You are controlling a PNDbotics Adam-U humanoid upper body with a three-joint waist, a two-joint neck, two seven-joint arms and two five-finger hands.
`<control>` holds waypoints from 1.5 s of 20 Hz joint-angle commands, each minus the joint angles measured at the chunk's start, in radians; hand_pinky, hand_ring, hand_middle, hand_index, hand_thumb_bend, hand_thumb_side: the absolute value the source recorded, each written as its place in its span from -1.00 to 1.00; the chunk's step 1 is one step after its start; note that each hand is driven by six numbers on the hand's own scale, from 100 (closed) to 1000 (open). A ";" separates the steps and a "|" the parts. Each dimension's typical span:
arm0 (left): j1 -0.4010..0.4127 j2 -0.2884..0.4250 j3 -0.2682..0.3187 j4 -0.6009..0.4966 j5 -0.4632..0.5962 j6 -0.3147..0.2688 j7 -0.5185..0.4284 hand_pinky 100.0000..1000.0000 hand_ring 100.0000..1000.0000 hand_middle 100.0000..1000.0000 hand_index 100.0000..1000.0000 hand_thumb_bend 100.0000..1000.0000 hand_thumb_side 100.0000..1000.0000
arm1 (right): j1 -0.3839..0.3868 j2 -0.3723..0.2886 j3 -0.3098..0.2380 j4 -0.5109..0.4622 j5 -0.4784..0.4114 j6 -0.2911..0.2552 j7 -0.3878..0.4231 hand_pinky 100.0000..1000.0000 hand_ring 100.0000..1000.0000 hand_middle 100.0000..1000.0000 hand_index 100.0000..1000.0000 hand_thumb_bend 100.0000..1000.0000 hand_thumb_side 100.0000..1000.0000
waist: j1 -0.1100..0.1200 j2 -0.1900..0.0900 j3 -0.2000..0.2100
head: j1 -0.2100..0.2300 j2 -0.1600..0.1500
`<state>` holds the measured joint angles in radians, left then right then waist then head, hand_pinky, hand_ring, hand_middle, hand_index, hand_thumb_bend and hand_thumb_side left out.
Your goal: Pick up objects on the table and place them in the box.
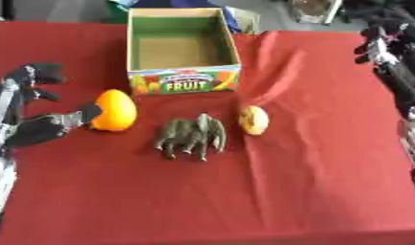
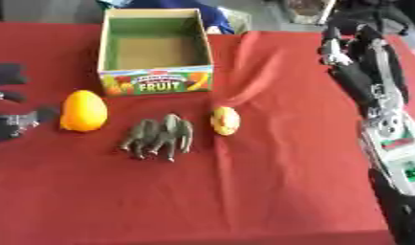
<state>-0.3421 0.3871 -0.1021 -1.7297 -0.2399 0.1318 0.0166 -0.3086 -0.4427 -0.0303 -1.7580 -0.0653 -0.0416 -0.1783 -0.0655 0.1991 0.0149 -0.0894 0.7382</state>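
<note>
An open cardboard box (image 1: 186, 82) with "FRUIT" printed on its front wall stands at the back middle of the table, and nothing shows inside it. In front of it lie an orange egg-shaped fruit (image 1: 114, 110), a grey-green toy animal (image 1: 191, 135) and a small yellow fruit (image 1: 254, 119). My left hand (image 1: 39, 128) is open at the left edge; its thumb reaches to the orange fruit's left side, while its fingers spread higher up, away from the fruit. My right hand (image 2: 341, 47) hangs over the table's far right, away from all the objects.
A red cloth (image 1: 244, 191) covers the table, with a raised fold (image 1: 282, 72) running right of the box. My right forearm (image 2: 387, 124) stretches along the right edge. Clutter lies beyond the far edge.
</note>
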 commanded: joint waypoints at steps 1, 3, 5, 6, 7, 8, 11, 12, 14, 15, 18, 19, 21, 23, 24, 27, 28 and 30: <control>-0.015 0.035 -0.003 0.000 -0.074 0.026 -0.023 0.18 0.46 0.14 0.49 0.77 -0.47 | -0.010 -0.019 -0.005 -0.017 -0.006 0.001 0.000 -0.02 0.08 0.20 0.45 -1.00 -0.19 | 0.004 -0.015 -0.001 | 0.002 0.000; -0.019 0.040 -0.010 0.011 -0.111 0.050 -0.022 0.17 0.45 0.13 0.49 0.75 -0.53 | -0.010 -0.019 -0.004 -0.016 -0.006 0.001 0.000 -0.02 0.08 0.20 0.45 -1.00 -0.18 | 0.004 -0.015 -0.002 | 0.003 0.001; -0.024 0.047 -0.023 0.024 -0.140 0.072 -0.023 0.17 0.44 0.13 0.49 0.74 -0.56 | -0.010 -0.018 -0.003 -0.016 -0.006 0.001 0.001 -0.02 0.08 0.20 0.45 -1.00 -0.18 | 0.005 -0.016 -0.004 | 0.004 0.001; -0.026 0.050 -0.030 0.030 -0.151 0.080 -0.025 0.16 0.44 0.12 0.49 0.72 -0.58 | -0.010 -0.019 -0.003 -0.016 -0.006 0.001 0.001 -0.02 0.08 0.20 0.45 -1.00 -0.18 | 0.005 -0.016 -0.004 | 0.004 0.001; -0.029 0.053 -0.038 0.037 -0.159 0.086 -0.028 0.16 0.43 0.12 0.49 0.72 -0.59 | -0.010 -0.018 -0.002 -0.016 -0.006 0.001 0.002 -0.02 0.08 0.20 0.45 -1.00 -0.18 | 0.006 -0.016 -0.004 | 0.005 0.001; -0.031 0.055 -0.045 0.046 -0.165 0.092 -0.031 0.16 0.42 0.12 0.48 0.71 -0.60 | -0.010 -0.018 -0.002 -0.016 -0.006 0.001 0.002 -0.02 0.08 0.20 0.45 -1.00 -0.18 | 0.006 -0.016 -0.005 | 0.005 0.001; -0.044 0.058 -0.066 0.072 -0.179 0.104 -0.031 0.13 0.40 0.09 0.47 0.69 -0.63 | -0.011 -0.018 -0.001 -0.016 -0.005 0.002 0.003 -0.02 0.08 0.20 0.45 -1.00 -0.18 | 0.008 -0.017 -0.006 | 0.006 0.002; -0.049 0.058 -0.073 0.080 -0.183 0.105 -0.027 0.12 0.38 0.07 0.45 0.68 -0.64 | -0.011 -0.018 0.000 -0.016 -0.006 0.002 0.004 -0.02 0.08 0.20 0.45 -1.00 -0.18 | 0.008 -0.018 -0.007 | 0.006 0.002; -0.061 0.051 -0.089 0.097 -0.186 0.102 -0.012 0.10 0.36 0.05 0.43 0.66 -0.65 | -0.011 -0.017 0.001 -0.016 -0.006 0.002 0.005 -0.02 0.08 0.20 0.45 -1.00 -0.18 | 0.007 -0.018 -0.008 | 0.007 0.002; -0.067 0.045 -0.097 0.107 -0.187 0.100 -0.003 0.09 0.35 0.04 0.43 0.65 -0.65 | -0.011 -0.017 0.001 -0.016 -0.006 0.002 0.005 -0.02 0.08 0.20 0.45 -1.00 -0.18 | 0.007 -0.018 -0.009 | 0.007 0.002; -0.086 0.026 -0.121 0.141 -0.191 0.088 0.020 0.08 0.33 0.02 0.41 0.59 -0.68 | -0.012 -0.015 0.002 -0.016 -0.006 0.002 0.006 -0.02 0.08 0.20 0.45 -1.00 -0.18 | 0.005 -0.019 -0.012 | 0.009 0.002; -0.093 0.020 -0.129 0.153 -0.194 0.084 0.026 0.07 0.32 0.02 0.40 0.57 -0.69 | -0.012 -0.015 0.002 -0.016 -0.006 0.002 0.007 -0.02 0.08 0.20 0.45 -1.00 -0.18 | 0.005 -0.019 -0.013 | 0.010 0.002; -0.104 0.007 -0.139 0.178 -0.208 0.077 0.037 0.06 0.30 0.00 0.39 0.51 -0.74 | -0.012 -0.014 0.003 -0.015 -0.006 0.002 0.007 -0.02 0.08 0.20 0.45 -1.00 -0.18 | 0.005 -0.020 -0.014 | 0.011 0.003; -0.115 -0.006 -0.144 0.201 -0.224 0.075 0.057 0.04 0.28 -0.02 0.37 0.46 -0.77 | -0.011 -0.013 0.003 -0.015 -0.006 0.002 0.008 -0.02 0.08 0.20 0.45 -1.00 -0.18 | 0.005 -0.021 -0.015 | 0.011 0.003; -0.120 -0.012 -0.146 0.212 -0.234 0.074 0.070 0.03 0.27 -0.04 0.36 0.42 -0.79 | -0.011 -0.013 0.004 -0.015 -0.006 0.002 0.008 -0.02 0.08 0.20 0.45 -1.00 -0.18 | 0.005 -0.021 -0.016 | 0.012 0.003; -0.136 -0.033 -0.154 0.249 -0.267 0.076 0.118 0.02 0.26 -0.04 0.35 0.35 -0.84 | -0.011 -0.012 0.005 -0.015 -0.006 0.002 0.009 -0.02 0.08 0.20 0.45 -1.00 -0.18 | 0.005 -0.022 -0.018 | 0.013 0.003; -0.140 -0.037 -0.157 0.260 -0.277 0.076 0.131 0.02 0.25 -0.05 0.35 0.33 -0.86 | -0.011 -0.012 0.005 -0.015 -0.006 0.002 0.009 -0.02 0.08 0.20 0.45 -1.00 -0.18 | 0.005 -0.022 -0.019 | 0.013 0.003; -0.148 -0.047 -0.162 0.281 -0.299 0.079 0.152 0.00 0.23 -0.07 0.33 0.27 -0.89 | -0.010 -0.012 0.004 -0.015 -0.006 0.002 0.008 -0.02 0.08 0.20 0.45 -1.00 -0.18 | 0.005 -0.022 -0.021 | 0.014 0.004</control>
<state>-0.4710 0.3382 -0.2590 -1.4504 -0.5225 0.2103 0.1517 -0.3085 -0.4358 -0.0234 -1.7580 -0.0657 -0.0385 -0.1719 -0.0633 0.1941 -0.0043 -0.0787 0.7382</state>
